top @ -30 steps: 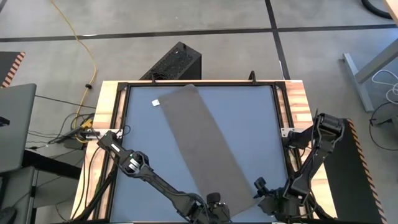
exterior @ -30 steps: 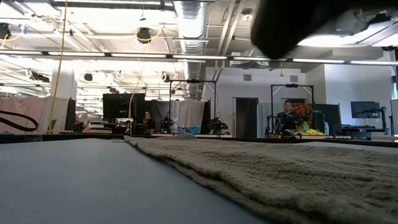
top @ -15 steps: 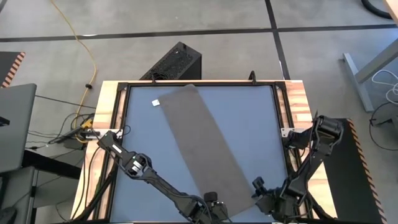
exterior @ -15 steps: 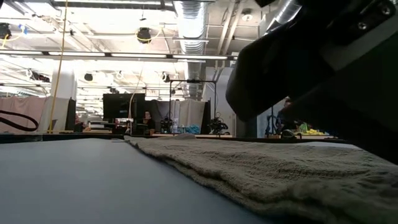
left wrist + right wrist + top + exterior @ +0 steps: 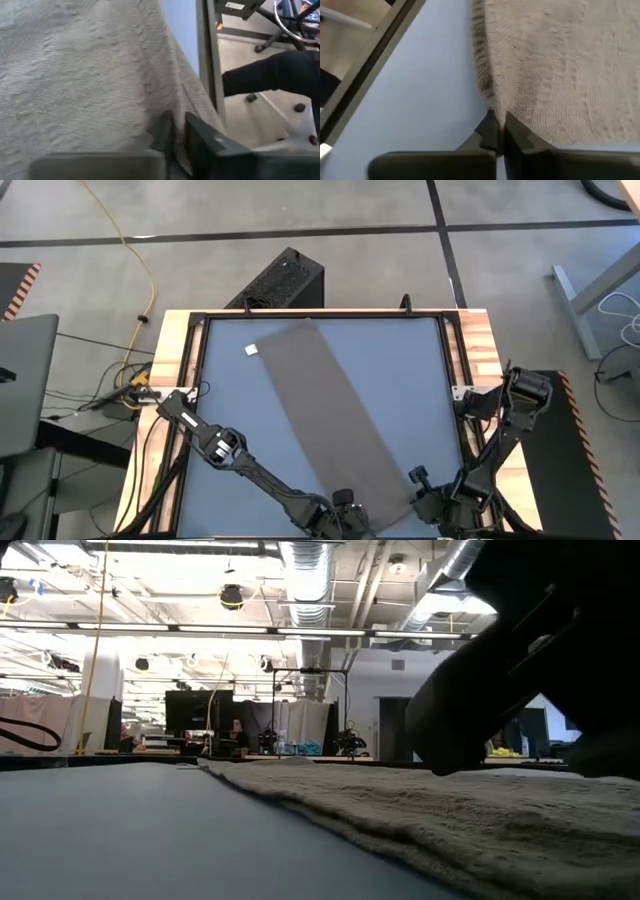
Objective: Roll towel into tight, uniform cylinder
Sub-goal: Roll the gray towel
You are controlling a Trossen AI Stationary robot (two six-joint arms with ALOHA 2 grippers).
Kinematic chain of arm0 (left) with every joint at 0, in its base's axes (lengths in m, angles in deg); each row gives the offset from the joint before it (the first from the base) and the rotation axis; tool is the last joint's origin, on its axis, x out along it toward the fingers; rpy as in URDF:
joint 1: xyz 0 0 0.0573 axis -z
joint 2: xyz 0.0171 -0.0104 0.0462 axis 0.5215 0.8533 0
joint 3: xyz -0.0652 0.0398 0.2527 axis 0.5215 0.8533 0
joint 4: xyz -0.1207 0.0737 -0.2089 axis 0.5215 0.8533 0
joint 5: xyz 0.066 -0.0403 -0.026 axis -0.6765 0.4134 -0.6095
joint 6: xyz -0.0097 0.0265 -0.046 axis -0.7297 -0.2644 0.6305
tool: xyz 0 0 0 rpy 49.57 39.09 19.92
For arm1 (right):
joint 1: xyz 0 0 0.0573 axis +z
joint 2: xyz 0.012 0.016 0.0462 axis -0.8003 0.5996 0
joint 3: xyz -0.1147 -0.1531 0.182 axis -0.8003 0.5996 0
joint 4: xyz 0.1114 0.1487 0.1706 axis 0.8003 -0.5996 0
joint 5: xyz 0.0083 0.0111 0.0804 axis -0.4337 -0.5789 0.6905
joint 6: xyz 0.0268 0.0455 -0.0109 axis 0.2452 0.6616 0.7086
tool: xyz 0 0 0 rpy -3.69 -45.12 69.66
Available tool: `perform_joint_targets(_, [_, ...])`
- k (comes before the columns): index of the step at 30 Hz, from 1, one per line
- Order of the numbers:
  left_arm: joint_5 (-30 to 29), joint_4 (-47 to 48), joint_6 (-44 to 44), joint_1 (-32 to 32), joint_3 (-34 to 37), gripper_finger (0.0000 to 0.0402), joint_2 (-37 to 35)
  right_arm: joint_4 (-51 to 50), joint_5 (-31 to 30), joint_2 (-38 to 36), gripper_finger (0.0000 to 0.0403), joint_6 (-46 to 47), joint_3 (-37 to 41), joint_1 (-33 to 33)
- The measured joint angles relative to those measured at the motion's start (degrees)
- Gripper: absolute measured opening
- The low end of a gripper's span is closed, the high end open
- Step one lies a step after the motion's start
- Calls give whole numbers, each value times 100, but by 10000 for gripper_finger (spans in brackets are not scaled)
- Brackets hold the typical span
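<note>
Towel (image 5: 330, 420), a thin taupe rectangular terry cloth with a small white tag (image 5: 251, 349) at its far corner, lies flat and diagonal across the blue-grey tabletop (image 5: 410, 390). Left gripper (image 5: 176, 131) and right gripper (image 5: 497, 127) each pinch its near edge.

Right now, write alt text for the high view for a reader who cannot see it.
Seen from above, a long taupe towel lies flat and diagonal on a blue-grey tabletop, not rolled, with a small white tag at its far corner. At the near end, the left gripper and right gripper sit at the towel's two corners.
</note>
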State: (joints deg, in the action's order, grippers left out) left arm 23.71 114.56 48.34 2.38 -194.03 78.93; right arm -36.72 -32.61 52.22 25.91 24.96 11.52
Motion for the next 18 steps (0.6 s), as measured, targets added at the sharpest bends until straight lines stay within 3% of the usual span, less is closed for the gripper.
perform_joint_targets(5, [639, 109, -280, -225, -102, 4, -2, -711, 206, -494, 26, 841, 8, -238])
perform_joint_targets(8, [688, 264, -505, -339, -191, 2, -12, -1060, 407, -769, 33, 1178, 3, -459])
perform_joint_targets(12, [787, 326, -594, -482, -195, 1, -47, -1229, 851, -996, 24, 1322, 5, -756])
perform_joint_targets(18, [1469, -59, -453, -540, -181, 5, -37, -1173, 1422, -1027, 25, 1381, 5, -1045])
